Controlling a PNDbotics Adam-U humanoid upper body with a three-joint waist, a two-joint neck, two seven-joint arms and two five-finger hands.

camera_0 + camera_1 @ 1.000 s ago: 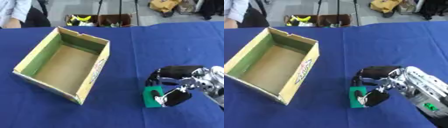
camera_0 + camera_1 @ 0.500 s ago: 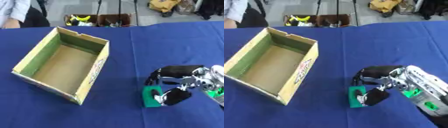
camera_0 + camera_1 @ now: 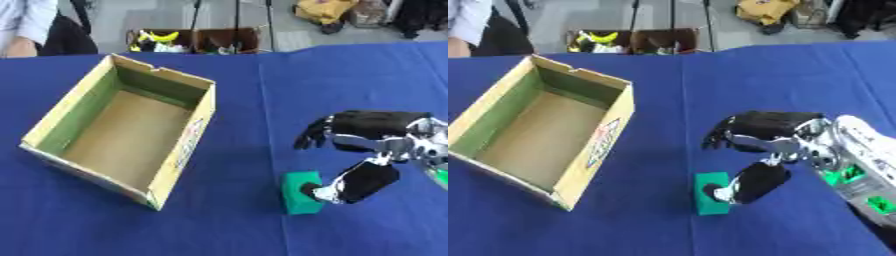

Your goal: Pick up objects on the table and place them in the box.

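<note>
An open cardboard box (image 3: 186, 150) with a green-lined inside stands empty on the left of the blue table. A small green block (image 3: 298, 201) lies on the cloth to its right, near the front. My right hand (image 3: 378, 125) comes in from the right and hangs just over the block. The thumb's tip is over the block's top. Its fingers (image 3: 311, 138) curve down above the block's far side, apart from it. My left hand shows in neither view.
Blue cloth (image 3: 350, 70) covers the whole table. Past the far edge, open crates (image 3: 194, 40) with yellow and dark things stand on the floor. The box's right wall is about a hand's width left of the block.
The fingers have lifted a little away from the green block and spread wider. The block and the box have stayed in place.
</note>
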